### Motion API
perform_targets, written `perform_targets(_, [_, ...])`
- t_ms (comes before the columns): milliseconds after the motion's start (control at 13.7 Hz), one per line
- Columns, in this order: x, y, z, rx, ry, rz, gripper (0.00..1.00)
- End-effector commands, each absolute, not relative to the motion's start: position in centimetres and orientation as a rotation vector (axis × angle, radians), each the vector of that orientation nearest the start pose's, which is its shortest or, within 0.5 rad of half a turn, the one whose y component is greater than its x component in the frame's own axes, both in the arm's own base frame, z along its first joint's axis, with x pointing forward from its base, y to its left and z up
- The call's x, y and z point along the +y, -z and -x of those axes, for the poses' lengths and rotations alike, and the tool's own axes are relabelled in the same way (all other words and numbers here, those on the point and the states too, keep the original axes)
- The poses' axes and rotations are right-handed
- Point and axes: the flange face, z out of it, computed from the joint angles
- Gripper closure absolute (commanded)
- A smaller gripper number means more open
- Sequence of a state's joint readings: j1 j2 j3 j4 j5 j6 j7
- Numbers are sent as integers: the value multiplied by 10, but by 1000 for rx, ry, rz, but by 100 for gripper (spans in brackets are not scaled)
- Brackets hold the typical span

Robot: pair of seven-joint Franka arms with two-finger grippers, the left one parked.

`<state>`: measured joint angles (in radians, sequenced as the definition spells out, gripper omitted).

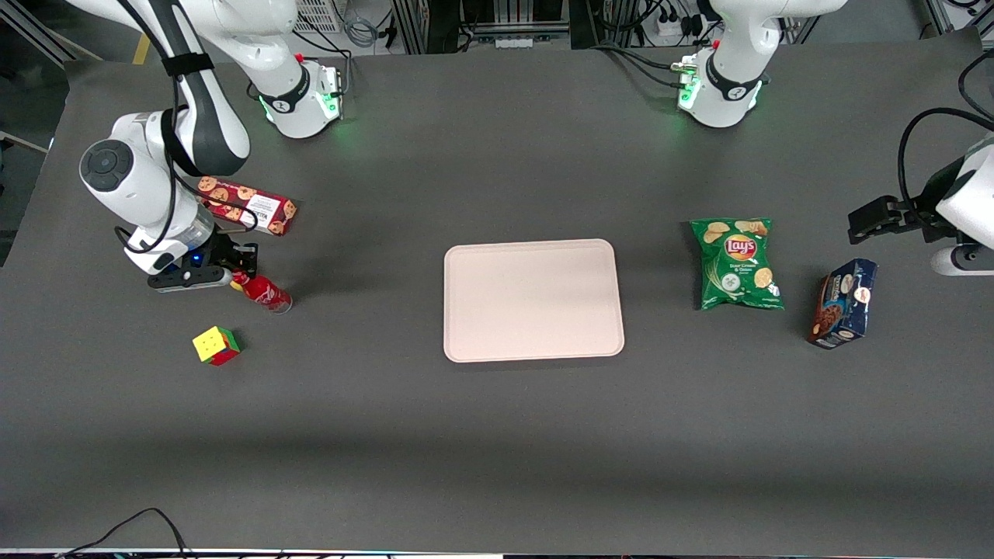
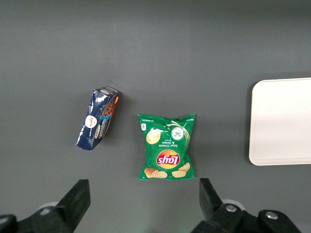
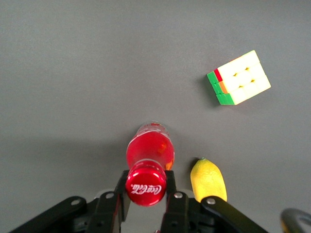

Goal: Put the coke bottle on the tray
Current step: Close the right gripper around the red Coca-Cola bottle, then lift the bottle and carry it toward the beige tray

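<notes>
The coke bottle [image 1: 264,293] is slim and red with a red cap and stands upright, its clear base touching the table. My gripper [image 1: 237,276] is at the working arm's end of the table, closing on the bottle's neck just under the cap. In the right wrist view the fingers [image 3: 171,187] are on both sides of the neck of the coke bottle [image 3: 149,151]. The beige tray [image 1: 533,300] lies flat in the middle of the table with nothing on it; its edge also shows as the tray [image 2: 282,121] in the left wrist view.
A yellow lemon [image 3: 208,179] lies close beside the bottle. A colour cube [image 1: 216,345] sits nearer the front camera, a red cookie box [image 1: 248,206] farther from it. A green chips bag [image 1: 736,264] and a blue box [image 1: 844,303] lie toward the parked arm's end.
</notes>
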<state>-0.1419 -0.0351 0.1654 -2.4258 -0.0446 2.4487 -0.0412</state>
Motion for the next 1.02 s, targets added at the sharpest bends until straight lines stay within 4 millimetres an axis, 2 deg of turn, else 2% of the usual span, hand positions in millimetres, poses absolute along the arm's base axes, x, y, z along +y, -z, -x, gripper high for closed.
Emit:
perform_targets(0, [10, -332, -498, -185, 113, 3172, 100])
perform_targets(146, [11, -344, -499, -176, 125, 3176, 100])
perform_targets(292, [19, -368, -505, -120, 54, 3178, 100])
perform_targets(510, [81, -436, -521, -59, -39, 3181, 100])
perform_targets(656, [140, -484, -524, 9, -43, 3178, 100])
perform_targets(802, [195, -515, -529, 70, -11, 3151, 100])
perform_targets(948, [250, -535, -534, 120, -42, 3106, 100])
